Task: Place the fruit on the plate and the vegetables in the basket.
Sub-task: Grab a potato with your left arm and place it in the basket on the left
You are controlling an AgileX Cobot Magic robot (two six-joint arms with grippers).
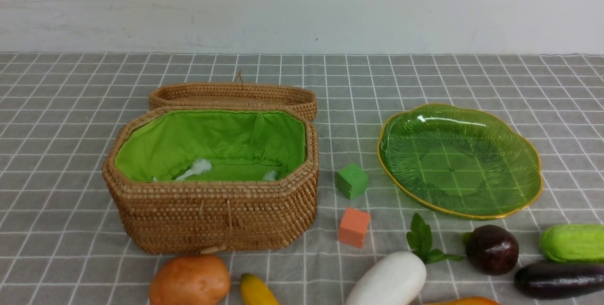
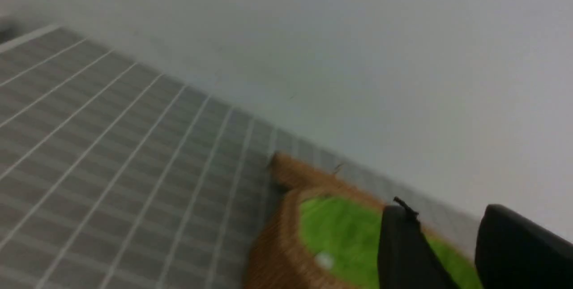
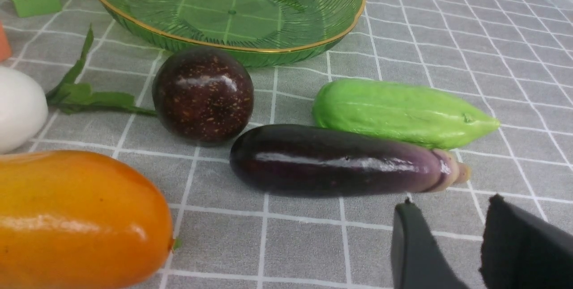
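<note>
The open basket [image 1: 212,210] stands left of centre and the green plate [image 1: 379,150] to its right, both with no produce in them. Along the near edge lie a potato [image 1: 188,280], banana [image 1: 257,291], white radish [image 1: 387,279], maroon fruit [image 1: 491,249], green gourd [image 1: 572,242], eggplant [image 1: 559,279] and mango [image 3: 76,217]. My right gripper [image 3: 451,202] hangs open just short of the eggplant's [image 3: 335,159] stem end, with only cloth showing between the jaws. My left gripper [image 2: 447,210] is open and holds nothing, off to the side of the basket [image 2: 273,253]. Neither arm shows in the front view.
A green cube [image 1: 351,181] and an orange cube [image 1: 354,227] sit between basket and plate. The basket's lid [image 1: 233,95] lies folded back behind it. A grey checked cloth [image 1: 71,121] covers the table, and a white wall stands at the back.
</note>
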